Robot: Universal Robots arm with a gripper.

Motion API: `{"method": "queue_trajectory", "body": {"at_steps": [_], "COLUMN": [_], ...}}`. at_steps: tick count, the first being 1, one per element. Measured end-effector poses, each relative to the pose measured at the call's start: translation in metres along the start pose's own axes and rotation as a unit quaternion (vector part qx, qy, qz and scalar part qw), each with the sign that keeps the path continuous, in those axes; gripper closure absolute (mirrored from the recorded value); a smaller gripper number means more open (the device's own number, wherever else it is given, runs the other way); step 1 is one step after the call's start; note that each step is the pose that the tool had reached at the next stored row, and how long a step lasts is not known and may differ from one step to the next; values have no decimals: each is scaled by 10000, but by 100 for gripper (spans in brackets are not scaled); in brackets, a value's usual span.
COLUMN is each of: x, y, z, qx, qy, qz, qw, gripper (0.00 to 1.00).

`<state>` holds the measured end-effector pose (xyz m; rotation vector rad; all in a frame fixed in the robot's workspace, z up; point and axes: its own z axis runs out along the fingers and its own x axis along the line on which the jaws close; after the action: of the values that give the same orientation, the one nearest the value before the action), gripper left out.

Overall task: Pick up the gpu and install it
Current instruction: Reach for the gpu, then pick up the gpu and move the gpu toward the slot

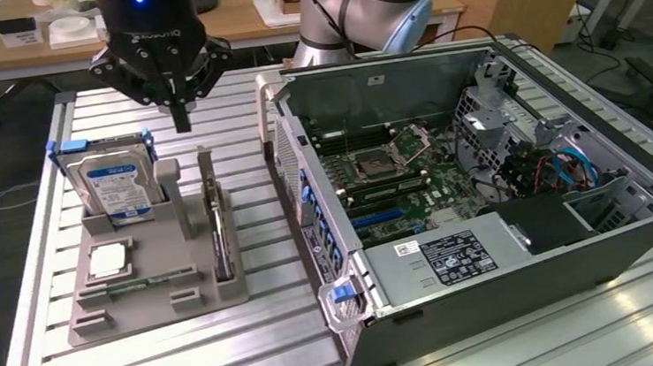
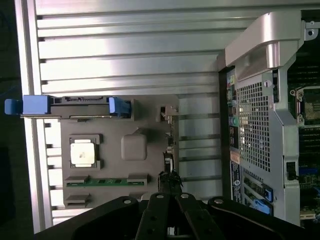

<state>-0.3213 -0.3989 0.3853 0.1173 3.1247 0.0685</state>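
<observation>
Hovering my claw (image 1: pixel 182 117) above the gray tray (image 1: pixel 158 255), clenched on nothing; I see the gpu (image 1: pixel 220 237) standing on edge in that tray, beside the hard drive (image 1: pixel 114 188).

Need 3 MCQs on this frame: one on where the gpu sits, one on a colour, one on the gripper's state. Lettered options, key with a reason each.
1. Where is the gpu?
A. Standing on edge in the grey holder
B. Seated in the computer case
C. Lying flat on the slatted table

2. What colour is the carrier around the hard drive?
A. Red
B. Blue
C. Yellow

3. How is the gripper?
A. Open around the hard drive
B. Shut on the gpu
C. Shut, holding nothing

Key:
1 A, the card stands in a slot of the grey holder, outside the computer case.
2 B, blue tabs frame the top of the upright drive.
3 C, the fingertips are together in the air above the grey holder.
</observation>
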Motion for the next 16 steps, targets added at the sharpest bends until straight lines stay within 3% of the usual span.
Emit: {"method": "queue_trajectory", "body": {"at_steps": [4,16], "x": [87,89], "y": [-6,-6], "z": [0,0], "qx": [1,0], "qy": [0,0], "qz": [1,0], "qw": [10000,10000], "gripper": [90,90]}}
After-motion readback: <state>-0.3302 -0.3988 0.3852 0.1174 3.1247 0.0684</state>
